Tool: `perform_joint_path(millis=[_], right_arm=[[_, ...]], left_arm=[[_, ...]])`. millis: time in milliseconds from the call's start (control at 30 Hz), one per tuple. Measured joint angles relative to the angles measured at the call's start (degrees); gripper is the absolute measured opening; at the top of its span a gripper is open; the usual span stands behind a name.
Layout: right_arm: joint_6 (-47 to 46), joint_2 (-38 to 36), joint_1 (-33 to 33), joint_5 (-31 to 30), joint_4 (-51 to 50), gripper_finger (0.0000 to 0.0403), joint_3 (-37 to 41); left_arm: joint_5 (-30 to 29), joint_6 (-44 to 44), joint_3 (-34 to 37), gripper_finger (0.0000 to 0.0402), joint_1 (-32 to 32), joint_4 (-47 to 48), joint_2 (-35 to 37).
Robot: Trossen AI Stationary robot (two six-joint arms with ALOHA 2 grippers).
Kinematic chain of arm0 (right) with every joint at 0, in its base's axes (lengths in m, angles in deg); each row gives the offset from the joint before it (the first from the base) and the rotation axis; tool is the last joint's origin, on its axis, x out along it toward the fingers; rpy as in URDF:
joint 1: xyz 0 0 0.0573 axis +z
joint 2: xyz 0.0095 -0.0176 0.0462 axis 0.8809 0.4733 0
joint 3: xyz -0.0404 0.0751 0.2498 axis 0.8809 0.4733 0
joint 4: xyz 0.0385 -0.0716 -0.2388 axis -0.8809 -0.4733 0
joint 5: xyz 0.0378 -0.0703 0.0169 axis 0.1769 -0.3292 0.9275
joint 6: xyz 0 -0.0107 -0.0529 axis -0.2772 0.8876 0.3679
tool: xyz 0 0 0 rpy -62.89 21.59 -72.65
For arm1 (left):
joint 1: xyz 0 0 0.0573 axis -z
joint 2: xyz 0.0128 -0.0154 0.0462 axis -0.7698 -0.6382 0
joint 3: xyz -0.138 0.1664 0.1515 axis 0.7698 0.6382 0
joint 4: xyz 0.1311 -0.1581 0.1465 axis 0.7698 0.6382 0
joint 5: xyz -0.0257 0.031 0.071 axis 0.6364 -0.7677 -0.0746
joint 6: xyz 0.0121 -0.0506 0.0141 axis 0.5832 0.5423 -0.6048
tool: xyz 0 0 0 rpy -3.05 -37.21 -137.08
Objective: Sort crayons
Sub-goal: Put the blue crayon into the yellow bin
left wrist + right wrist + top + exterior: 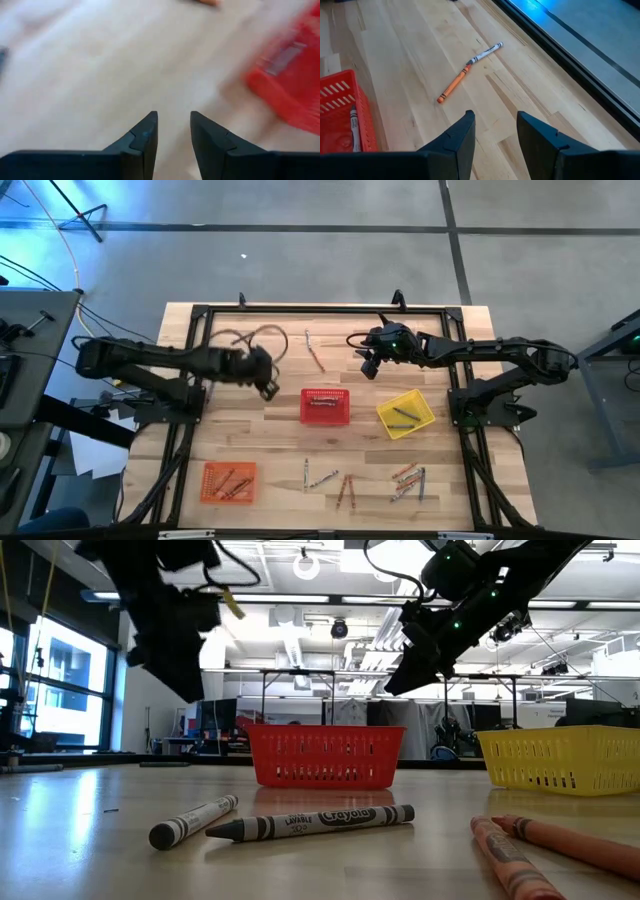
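Observation:
Several crayons lie loose on the wooden table. An orange crayon (454,86) and a grey one (485,52) lie end to end near the far edge (315,350). More lie near the front edge (345,488) (408,478), and two grey ones (310,823) show close in the low view. My right gripper (495,125) is open and empty, above the table between the far pair and the yellow basket (405,413). My left gripper (173,125) is open and empty, above the table left of the red basket (325,406).
The red basket (340,110) holds a grey crayon. The yellow basket holds some crayons, and the orange basket (229,482) at the front left holds several. A cable (250,337) loops from my left arm above the table. A black frame (320,308) runs round the table's edge.

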Motion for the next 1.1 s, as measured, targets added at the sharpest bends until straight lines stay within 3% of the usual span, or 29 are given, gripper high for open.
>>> perform_joint_path(millis=[433,633,1100], right_arm=[[0.8,0.0,0.0,0.0,0.0,0.014,0.0],[0.9,0.0,0.0,0.0,0.0,0.014,0.0],[1.9,0.0,0.0,0.0,0.0,0.014,0.0]], left_arm=[[5.0,-20.2,0.0,0.0104,-27.8,3.8,0.0],[9.8,-23.6,0.0,0.0104,-38.2,4.5,-2.3],[10.5,-33.4,-0.1,0.0104,-45.4,-1.5,-15.0]])
